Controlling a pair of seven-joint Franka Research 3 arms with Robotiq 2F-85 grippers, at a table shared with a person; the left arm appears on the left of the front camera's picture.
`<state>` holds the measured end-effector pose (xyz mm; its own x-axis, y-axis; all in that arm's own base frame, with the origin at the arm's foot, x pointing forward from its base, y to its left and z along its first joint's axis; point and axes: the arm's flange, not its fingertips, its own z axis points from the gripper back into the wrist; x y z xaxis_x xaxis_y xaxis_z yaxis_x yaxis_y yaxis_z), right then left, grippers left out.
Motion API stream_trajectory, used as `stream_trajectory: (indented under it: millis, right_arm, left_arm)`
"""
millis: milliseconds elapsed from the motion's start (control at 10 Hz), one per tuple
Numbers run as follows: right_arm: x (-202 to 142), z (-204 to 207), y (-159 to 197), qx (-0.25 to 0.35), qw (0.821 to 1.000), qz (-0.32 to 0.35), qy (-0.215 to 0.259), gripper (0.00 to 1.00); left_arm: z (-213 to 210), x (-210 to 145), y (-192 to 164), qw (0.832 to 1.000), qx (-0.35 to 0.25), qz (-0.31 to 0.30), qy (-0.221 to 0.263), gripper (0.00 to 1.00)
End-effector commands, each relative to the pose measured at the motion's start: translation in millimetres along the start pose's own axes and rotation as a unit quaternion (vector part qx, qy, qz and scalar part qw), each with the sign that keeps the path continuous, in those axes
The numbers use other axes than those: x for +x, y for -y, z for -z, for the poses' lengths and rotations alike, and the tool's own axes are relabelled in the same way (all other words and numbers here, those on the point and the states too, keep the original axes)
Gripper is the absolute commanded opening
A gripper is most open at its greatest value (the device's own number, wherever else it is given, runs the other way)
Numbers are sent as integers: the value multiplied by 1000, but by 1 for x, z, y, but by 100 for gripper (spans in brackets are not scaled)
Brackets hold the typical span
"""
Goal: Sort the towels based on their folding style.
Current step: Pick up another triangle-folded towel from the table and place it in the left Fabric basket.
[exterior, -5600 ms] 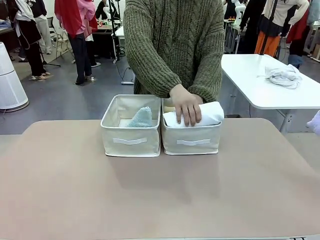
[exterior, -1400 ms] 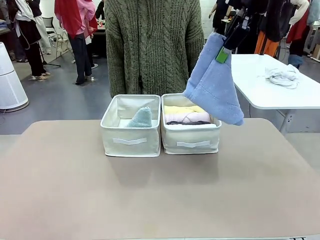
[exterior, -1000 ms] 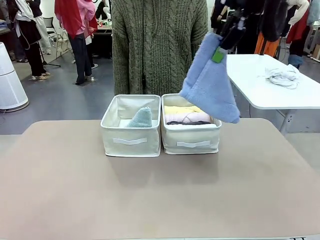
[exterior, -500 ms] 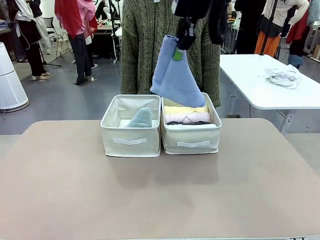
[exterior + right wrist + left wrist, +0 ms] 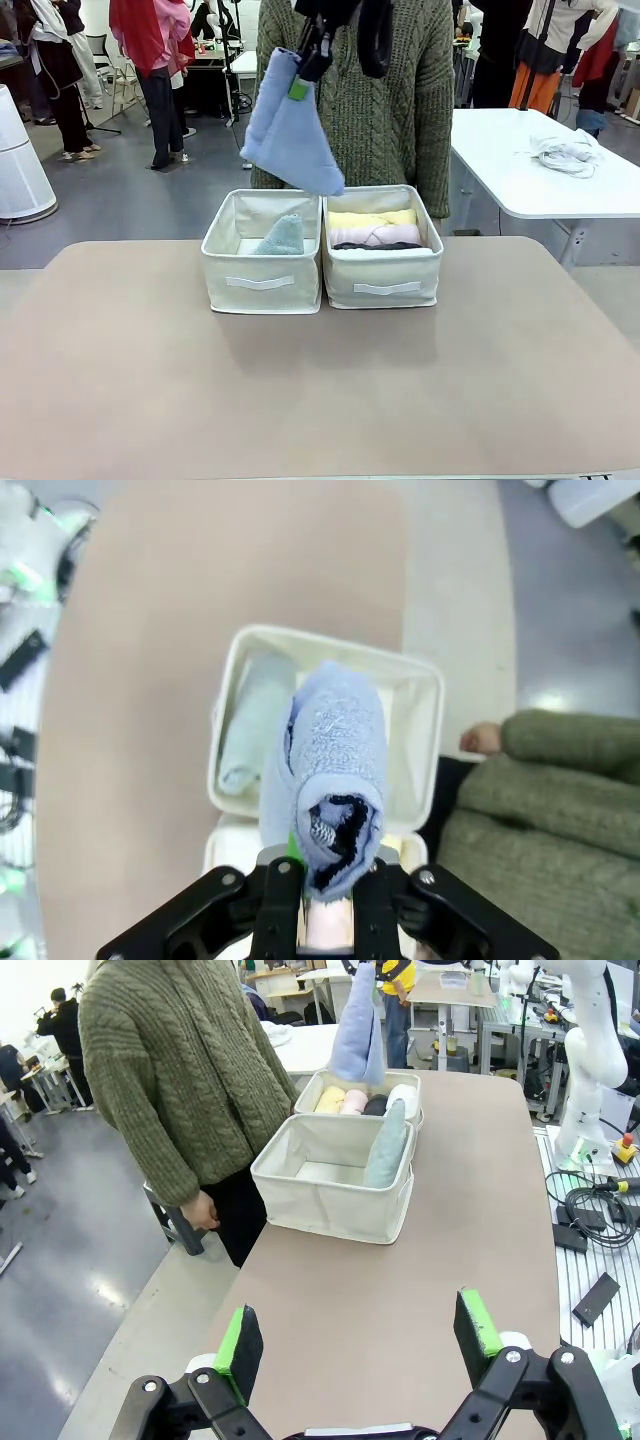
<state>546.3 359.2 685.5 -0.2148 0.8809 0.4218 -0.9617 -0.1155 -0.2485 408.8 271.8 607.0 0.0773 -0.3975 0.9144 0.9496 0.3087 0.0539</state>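
Observation:
My right gripper (image 5: 303,62) is shut on the tip of a light blue cone towel (image 5: 290,135), which hangs above the left beige bin (image 5: 260,285). A mint green cone towel (image 5: 283,237) stands in that bin. In the right wrist view the blue towel (image 5: 335,760) hangs from the right gripper (image 5: 322,880), over the bin's rim (image 5: 330,643) and beside the mint cone (image 5: 250,735). The right bin (image 5: 382,282) holds yellow (image 5: 370,218), pale pink (image 5: 375,235) and dark grey (image 5: 375,246) rolls. The white roll (image 5: 402,1098) lies there too. My left gripper (image 5: 358,1335) is open over the table's near end.
A person in a green knitted sweater (image 5: 400,110) stands right behind the bins, one hand (image 5: 485,738) near the left bin's far side. A white side table (image 5: 540,170) with a cloth bundle (image 5: 565,150) stands at the back right. Cables (image 5: 590,1210) lie beside the table.
The right gripper has carried the blue cone towel leftward, from above the right bin to above the left bin. The person has shifted slightly to the right.

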Motion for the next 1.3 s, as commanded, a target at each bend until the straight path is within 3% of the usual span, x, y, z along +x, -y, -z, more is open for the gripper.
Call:
stream_trajectory:
  millis: [0,800,1200]
  right_arm:
    - [1,12,14,15,999,9,41,17]
    - [-4,28,9,18,999,18,30,17]
    - [16,84,27,36,999,-6,3,17]
  left_arm:
    - [-1,1,1,1000,1,1,1,100]
    - [-1,1,1,1000,1,1,1,100]
    - [-1,1,1,1000,1,1,1,100]
